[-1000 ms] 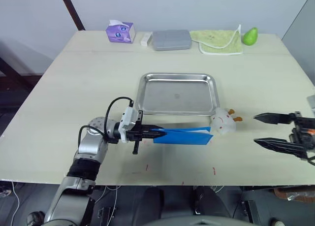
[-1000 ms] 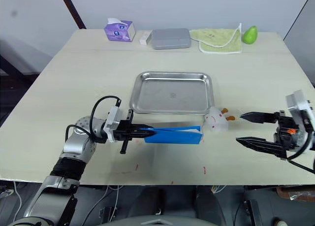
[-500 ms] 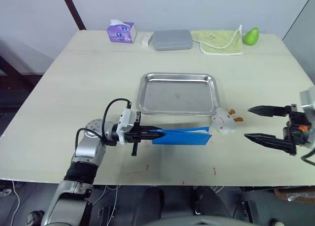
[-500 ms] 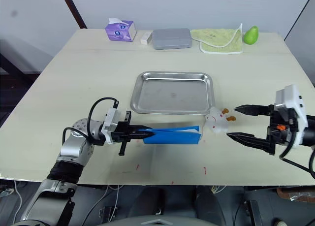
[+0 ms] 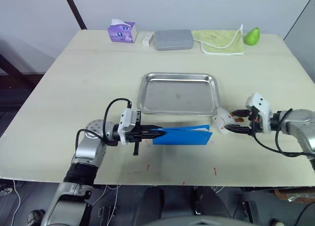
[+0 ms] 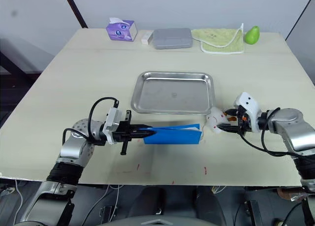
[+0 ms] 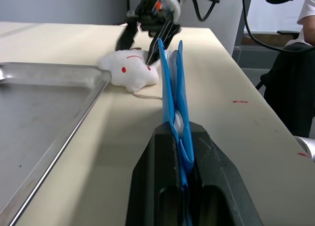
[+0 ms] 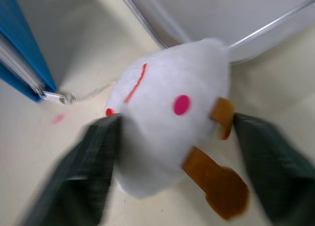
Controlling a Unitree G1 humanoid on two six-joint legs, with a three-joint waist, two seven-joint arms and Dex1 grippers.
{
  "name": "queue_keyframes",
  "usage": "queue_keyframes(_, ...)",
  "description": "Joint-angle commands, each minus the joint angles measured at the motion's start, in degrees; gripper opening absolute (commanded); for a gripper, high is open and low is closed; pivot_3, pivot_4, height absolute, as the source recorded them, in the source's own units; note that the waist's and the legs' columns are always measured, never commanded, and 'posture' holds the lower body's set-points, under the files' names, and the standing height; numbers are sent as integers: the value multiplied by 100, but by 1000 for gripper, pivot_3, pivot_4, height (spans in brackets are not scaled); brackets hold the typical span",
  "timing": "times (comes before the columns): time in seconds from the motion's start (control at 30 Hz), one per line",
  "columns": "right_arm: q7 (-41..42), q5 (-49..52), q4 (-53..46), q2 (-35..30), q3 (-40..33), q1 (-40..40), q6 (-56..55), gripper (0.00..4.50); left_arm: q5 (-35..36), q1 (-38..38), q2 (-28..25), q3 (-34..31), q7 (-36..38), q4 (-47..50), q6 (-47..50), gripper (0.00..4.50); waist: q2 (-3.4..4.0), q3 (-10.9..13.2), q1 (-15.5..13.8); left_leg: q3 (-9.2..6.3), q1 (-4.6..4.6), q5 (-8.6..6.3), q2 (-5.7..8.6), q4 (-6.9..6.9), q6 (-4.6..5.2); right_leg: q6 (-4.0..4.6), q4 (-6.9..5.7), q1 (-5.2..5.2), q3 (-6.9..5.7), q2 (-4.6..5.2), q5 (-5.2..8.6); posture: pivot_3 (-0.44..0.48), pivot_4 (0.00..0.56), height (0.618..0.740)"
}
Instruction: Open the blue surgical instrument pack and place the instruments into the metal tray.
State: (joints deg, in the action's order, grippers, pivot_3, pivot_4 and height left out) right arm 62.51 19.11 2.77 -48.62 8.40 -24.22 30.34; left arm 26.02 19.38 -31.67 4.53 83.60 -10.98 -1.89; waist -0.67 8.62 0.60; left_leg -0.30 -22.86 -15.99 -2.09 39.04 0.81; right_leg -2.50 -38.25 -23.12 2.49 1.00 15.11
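The blue surgical instrument pack [image 5: 182, 136] stands on its long edge on the table, just in front of the empty metal tray [image 5: 178, 94]. My left gripper [image 5: 152, 132] is shut on the pack's left end [image 7: 172, 88]. A white plush charm [image 5: 221, 121] with orange feet hangs off the pack's zipper pull [image 8: 51, 95] by a thin chain. My right gripper [image 5: 236, 128] is open, with its fingers [image 8: 88, 172] on either side of the charm [image 8: 172, 137]. The instruments are hidden.
Along the table's far edge sit a purple tissue pack [image 5: 121, 31], a small white item [image 5: 146, 38], a grey case [image 5: 172, 39], a green cloth [image 5: 221, 41] and a green pear-shaped object [image 5: 252, 36]. Small red marks [image 5: 213, 171] dot the near table edge.
My right gripper has moved left from the table's right side and now straddles the white charm. The left gripper still holds the pack in the same place.
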Motion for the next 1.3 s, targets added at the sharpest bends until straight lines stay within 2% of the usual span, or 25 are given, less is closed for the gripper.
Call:
queue_keyframes(0.03, 164, -66, -17, 46, -7, -117, -77, 1400, -51, -53, -51, -61, -25, 116, -68, 0, 0, 0, 1, -1, 0, 0, 0, 0, 0, 0, 0, 0, 0, 0, 0, 0, 150, 740)
queue_keyframes(0.1, 207, -24, -80, 63, -75, -95, -17, 365, -80, -65, -33, -40, -64, 126, -83, 0, 0, 0, 1, -6, 0, 0, -1, 0, 0, 0, 0, 0, 0, 0, 0, 0, 150, 740)
queue_keyframes(0.13, 224, -21, -108, 52, -101, -73, -9, 167, -90, -68, -25, -28, -81, 137, -83, 0, 0, 0, 0, -6, 1, 0, 0, 0, 0, 0, -1, 0, 0, 0, 0, 0, 150, 740)
queue_keyframes(0.23, 308, 263, -384, -91, -438, 119, 212, 167, -124, -68, -6, 9, -138, 169, -68, 0, 0, 0, -9, -9, 1, 0, -1, 0, 0, 0, -1, 0, 0, 0, 0, 0, 150, 740)
queue_keyframes(0.47, 634, 1730, -1364, -628, -1918, 729, 1343, 167, -222, 8, -27, 74, -130, 57, -64, 0, 1, 0, -28, -11, -1, 0, 0, 0, 0, -1, -1, 1, 0, 3, 0, 0, 150, 740)
queue_keyframes(0.6, 435, 2662, -1833, -716, -2513, 539, 2158, 167, -320, 72, -21, 139, -113, -37, -64, 0, 1, 0, -22, -11, 1, 0, 0, 0, 0, -1, -1, 2, 0, 2, 0, 0, 150, 740)
queue_keyframes(0.73, 39, 3631, -2220, -559, -2688, 25, 2843, 167, -407, 176, 16, 219, -112, -130, -78, 0, 1, 0, -29, -11, 1, 0, 0, 0, 0, -1, -1, 2, 0, 2, 0, 0, 150, 740)
queue_keyframes(0.87, -689, 3809, -2516, 83, -2088, -813, 2924, 167, -475, 317, 29, 318, -66, -125, -50, 0, 1, 0, -10, -10, 0, 0, 0, 1, 0, -1, 0, 2, 1, 3, -1, 0, 150, 740)
queue_keyframes(1.03, -1248, 3225, -2437, 1003, -1052, -1564, 2694, 167, -522, 405, 9, 381, -44, -120, -20, 0, 1, 1, -21, -13, -8, 0, 1, 0, 0, -1, 3, -1, -3, 2, 0, 0, 150, 740)
queue_keyframes(1.2, -1574, 2590, -1977, 2021, -275, -2208, 2320, 167, -517, 310, -74, 348, 26, -155, -110, 0, 2, 1, 5, -14, -9, 0, 0, 1, 0, -1, -5, -7, -3, 3, -1, 0, 150, 740)
queue_keyframes(1.3, -1532, 2248, -1730, 2348, 37, -2326, 2080, 167, -541, 286, -62, 362, 18, -186, -153, 0, 2, 1, 1, -13, -10, 0, 0, 0, 0, 0, -7, -11, -3, 2, -1, 0, 150, 740)
